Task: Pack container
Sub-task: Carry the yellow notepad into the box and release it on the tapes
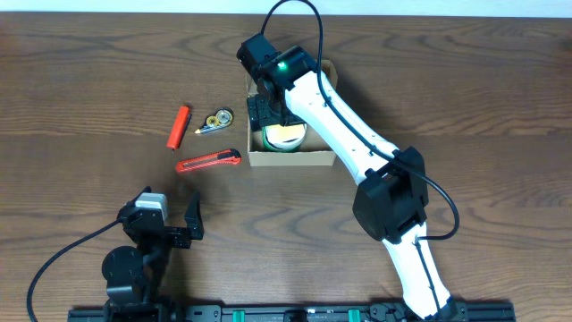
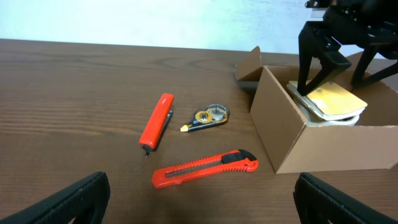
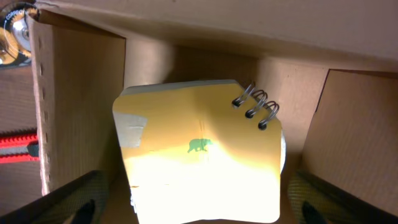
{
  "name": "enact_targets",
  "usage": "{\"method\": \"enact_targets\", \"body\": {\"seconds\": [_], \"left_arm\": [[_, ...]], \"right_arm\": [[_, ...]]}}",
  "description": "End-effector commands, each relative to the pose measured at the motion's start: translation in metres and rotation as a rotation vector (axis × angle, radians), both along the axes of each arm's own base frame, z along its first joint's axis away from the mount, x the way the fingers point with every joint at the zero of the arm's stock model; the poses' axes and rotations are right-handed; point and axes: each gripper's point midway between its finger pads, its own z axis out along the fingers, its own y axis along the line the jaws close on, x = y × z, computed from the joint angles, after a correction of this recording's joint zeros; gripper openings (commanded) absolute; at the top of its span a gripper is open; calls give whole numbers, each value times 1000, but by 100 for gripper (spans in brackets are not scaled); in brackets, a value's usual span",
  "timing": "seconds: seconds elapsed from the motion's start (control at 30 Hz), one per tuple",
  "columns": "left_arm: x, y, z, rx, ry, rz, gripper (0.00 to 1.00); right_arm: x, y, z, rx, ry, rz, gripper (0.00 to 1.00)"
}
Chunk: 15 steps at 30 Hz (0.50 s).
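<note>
Yellow spiral-bound notepad (image 3: 199, 168) lies directly under right gripper (image 2: 331, 84), jaws apart, gripping nothing, inside small tan cardboard box (image 1: 295, 159). Left gripper (image 2: 202, 193) jaws wide, empty. I judge red box cutter (image 2: 205, 169) next: left of box, long axis across left wrist view, left arm nearer.

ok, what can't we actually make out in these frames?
- Overhead: the right arm covers most of the tan cardboard box, so its contents barely show.
- Left wrist: the white object under the yellow spiral-bound notepad is mostly covered and can't be identified.
- Right wrist: the red utility knife is cut off by the left edge and the box wall.
</note>
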Motion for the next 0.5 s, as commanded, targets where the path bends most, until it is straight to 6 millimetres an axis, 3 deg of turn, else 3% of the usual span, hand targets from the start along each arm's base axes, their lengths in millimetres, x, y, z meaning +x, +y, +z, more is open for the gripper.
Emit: {"method": "enact_targets", "body": {"seconds": [0.0, 0.1, 0.23, 0.27, 0.33, 0.47], "left_arm": [[0, -1, -12, 11, 22, -11, 95], [0, -1, -12, 11, 22, -11, 95], [0, -1, -12, 11, 22, -11, 95], [0, -1, -12, 11, 22, -11, 95], [0, -1, -12, 11, 22, -11, 96], [0, -1, -12, 11, 22, -11, 95]], "right_arm": [[-1, -2, 2, -18, -10, -7, 99], [-1, -3, 22, 0, -34, -7, 99], [1, -11, 84, 56, -137, 30, 99], [2, -18, 106, 73, -180, 54, 99], [2, -29, 129, 79, -224, 92, 99], [-8, -67, 164, 84, -244, 65, 99]]}}
